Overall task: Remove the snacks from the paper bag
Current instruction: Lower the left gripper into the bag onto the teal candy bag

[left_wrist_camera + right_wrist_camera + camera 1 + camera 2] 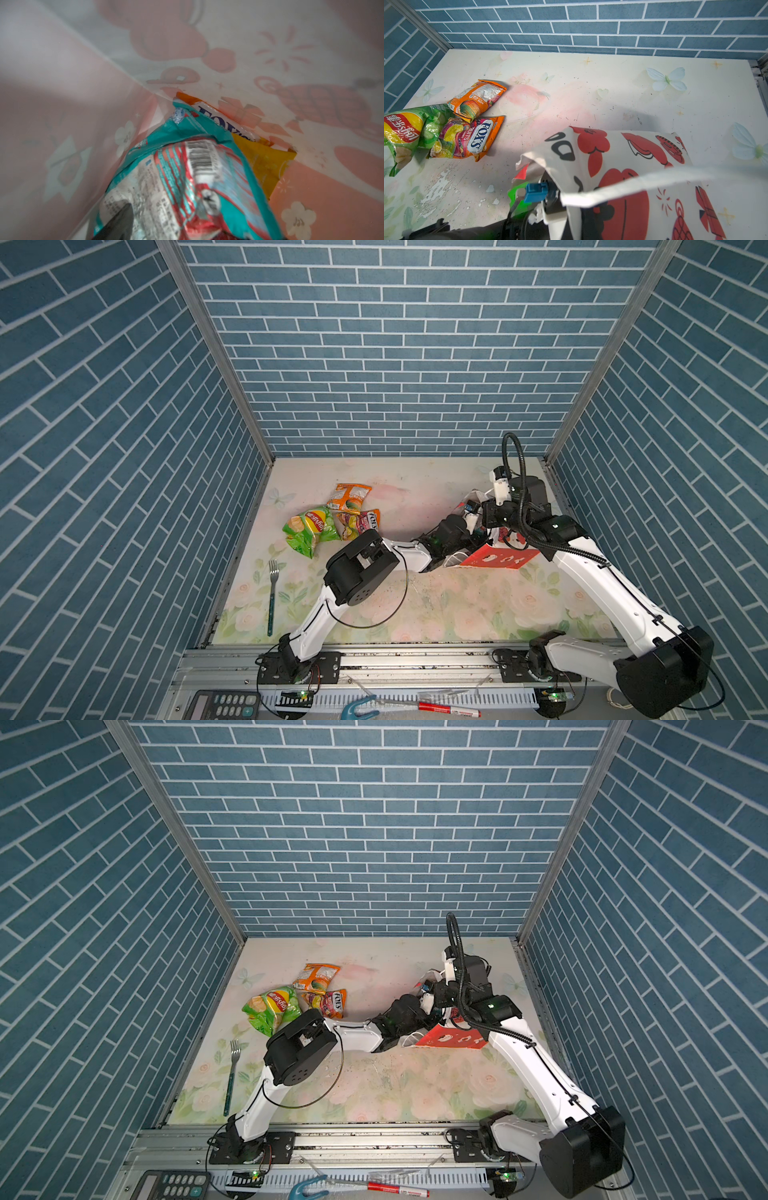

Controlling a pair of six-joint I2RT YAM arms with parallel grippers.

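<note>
**Left gripper [476, 531] is sitting inside the paper bag [498, 559], right at a teal-white packet [187, 166]**

Nearest the front edge, a fork [272, 593] is lying on the floral table [415, 605], well apart from the rest; further in, on the right, the paper bag is lying on its side with its mouth facing left, and the left gripper is hiding within that mouth. In the left wrist view one dark finger [119, 220] is showing right at the near end of the teal-white packet; the other finger is out of sight, so I cannot tell how wide the jaws are standing or whether the packet is gripped. Behind it a yellow packet [264, 162] is lying, and deepest, against the bag's end, a FOX'S packet [224, 120] is resting. The right gripper [491, 520] is closed tight, pinching the bag's upper rim and holding it raised. Out on the table to the left, the green Lay's chip bag [309, 531] is lying nearest, the orange FOX'S candy bag [361, 522] is touching it, and the orange-white packet [349, 497] is lying farthest back.
</note>
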